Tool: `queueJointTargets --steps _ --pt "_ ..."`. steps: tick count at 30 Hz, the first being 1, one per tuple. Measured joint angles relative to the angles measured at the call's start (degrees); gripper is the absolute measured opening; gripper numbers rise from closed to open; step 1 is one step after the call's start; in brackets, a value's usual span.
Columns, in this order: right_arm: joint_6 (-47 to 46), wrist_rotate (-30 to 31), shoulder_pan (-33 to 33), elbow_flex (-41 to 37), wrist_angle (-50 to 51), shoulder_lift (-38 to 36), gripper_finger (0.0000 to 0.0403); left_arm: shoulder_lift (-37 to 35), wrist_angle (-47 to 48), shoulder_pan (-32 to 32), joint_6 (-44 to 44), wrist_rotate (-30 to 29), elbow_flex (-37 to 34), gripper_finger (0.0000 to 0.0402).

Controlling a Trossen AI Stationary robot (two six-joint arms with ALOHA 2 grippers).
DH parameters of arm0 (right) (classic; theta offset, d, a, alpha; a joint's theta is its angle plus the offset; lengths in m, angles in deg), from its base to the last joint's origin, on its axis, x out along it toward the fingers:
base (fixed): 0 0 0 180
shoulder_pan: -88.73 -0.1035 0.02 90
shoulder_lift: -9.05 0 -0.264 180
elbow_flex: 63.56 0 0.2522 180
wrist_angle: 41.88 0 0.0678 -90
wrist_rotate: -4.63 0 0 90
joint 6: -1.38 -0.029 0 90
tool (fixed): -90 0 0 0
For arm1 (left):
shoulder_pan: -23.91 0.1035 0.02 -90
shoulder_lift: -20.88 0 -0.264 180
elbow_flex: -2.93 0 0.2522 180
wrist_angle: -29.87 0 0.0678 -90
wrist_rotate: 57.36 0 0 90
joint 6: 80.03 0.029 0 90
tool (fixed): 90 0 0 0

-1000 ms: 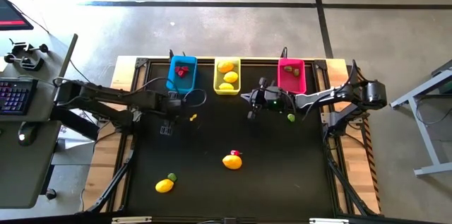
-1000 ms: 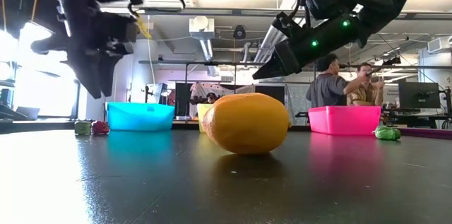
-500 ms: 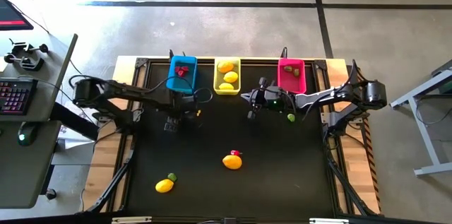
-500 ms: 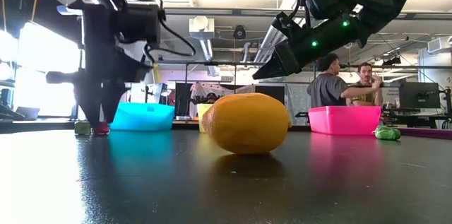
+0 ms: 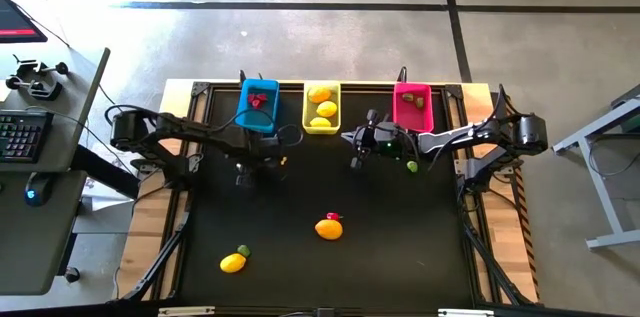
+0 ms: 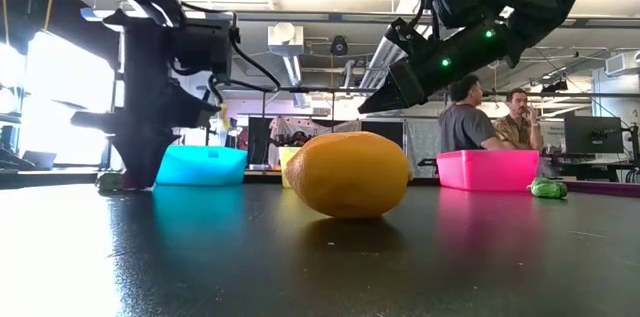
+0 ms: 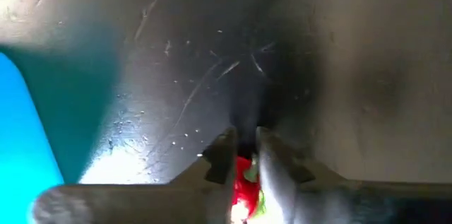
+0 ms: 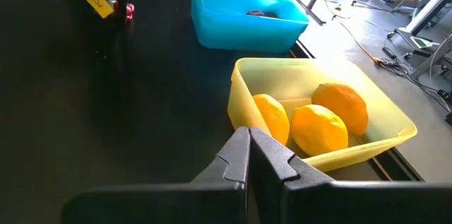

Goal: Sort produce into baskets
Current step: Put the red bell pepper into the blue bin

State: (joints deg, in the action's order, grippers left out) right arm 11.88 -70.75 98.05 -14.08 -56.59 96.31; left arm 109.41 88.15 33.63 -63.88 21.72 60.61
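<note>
Blue basket, yellow basket, pink basket in row, upper middle of high view. Three lemons inside yellow. Loose lemon centre, another lower left. Red berry pinched between left pincer fingers.

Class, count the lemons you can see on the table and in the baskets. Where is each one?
5: three in the yellow basket, at; two on the table, at and. None seems hidden.
</note>
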Motion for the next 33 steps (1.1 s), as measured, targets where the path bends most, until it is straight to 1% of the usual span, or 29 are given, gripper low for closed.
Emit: queueJointTargets --steps 2,3,8,11,13,16,21,25,29,33 --pt "0.0 0.0 0.0 0.0 0.0 0.0 0.0 -0.1 -0.1 0.4 0.0 -0.5 0.0 0.0012" --pt "0.0 0.0 0.0 0.0 0.0 0.0 0.0 -0.3 -0.1 0.6 0.0 -0.9 0.0 0.0007" --pt "0.0 0.0 0.0 0.0 0.2 0.0 0.0 -1.4 1.0 1.5 0.5 -2.2 1.3 0.0002" --pt "0.0 0.0 0.0 0.1 0.4 0.0 0.0 -2.6 1.4 1.9 0.4 -4.7 3.1 0.0001" --pt "0.0 0.0 0.0 0.1 0.6 0.0 0.0 -3.5 1.4 2.7 -0.4 -6.5 4.8 0.0001" --pt "-0.1 0.0 0.0 0.1 0.8 0.0 0.0 -5.2 0.9 4.8 -2.8 -7.2 7.7 0.0001" --pt "-0.2 0.0 0.0 0.1 0.9 0.0 0.0 -8.6 -3.2 10.8 -4.8 -7.3 10.6 0.0001" --pt "-0.2 0.0 0.0 0.1 1.0 0.0 0.0 -9.4 -9.8 18.9 -3.7 -6.7 10.8 0.0" --pt "-0.2 0.0 0.0 0.1 1.0 0.0 0.0 -6.5 -16.1 26.5 -2.4 -1.9 10.8 0.0" --pt "-0.2 0.0 0.0 0.1 1.1 0.0 0.0 -2.7 -20.2 31.2 -1.0 -1.2 10.8 0.0"
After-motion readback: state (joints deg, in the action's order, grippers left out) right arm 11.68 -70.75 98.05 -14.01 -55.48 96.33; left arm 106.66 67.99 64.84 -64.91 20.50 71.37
